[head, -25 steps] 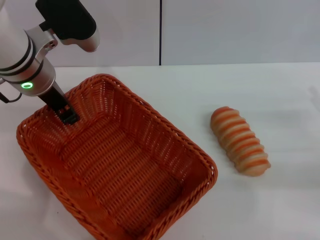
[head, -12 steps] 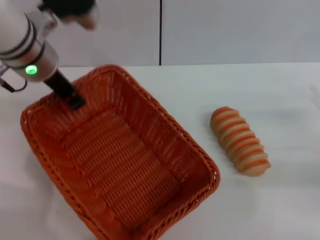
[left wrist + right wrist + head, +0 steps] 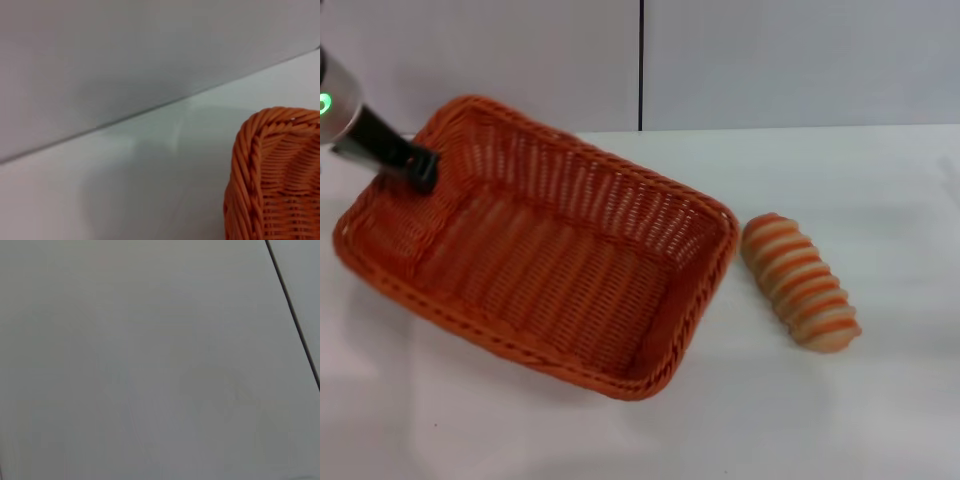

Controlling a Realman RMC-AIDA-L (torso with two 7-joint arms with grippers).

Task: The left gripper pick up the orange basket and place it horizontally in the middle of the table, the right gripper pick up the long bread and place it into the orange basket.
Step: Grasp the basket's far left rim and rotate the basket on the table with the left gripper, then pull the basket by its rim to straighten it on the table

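Since the earlier frame, the orange basket had swung round, lying crosswise left of the long bread on the table. The left pincer was clamped on the basket's far-left rim. The right pincer was out of sight.

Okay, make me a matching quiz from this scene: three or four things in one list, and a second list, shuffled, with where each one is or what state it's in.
Things
1. large orange woven wicker basket
2. oblong ribbed tan long bread
3. slim black left gripper
4. plain white table

Places or states
A. lying alone on the tabletop, to the right of the wicker
B. clamped on the far-left corner of a braided rim
C. held at one corner, empty inside
D. underneath everything else

Pairs: 1-C, 2-A, 3-B, 4-D
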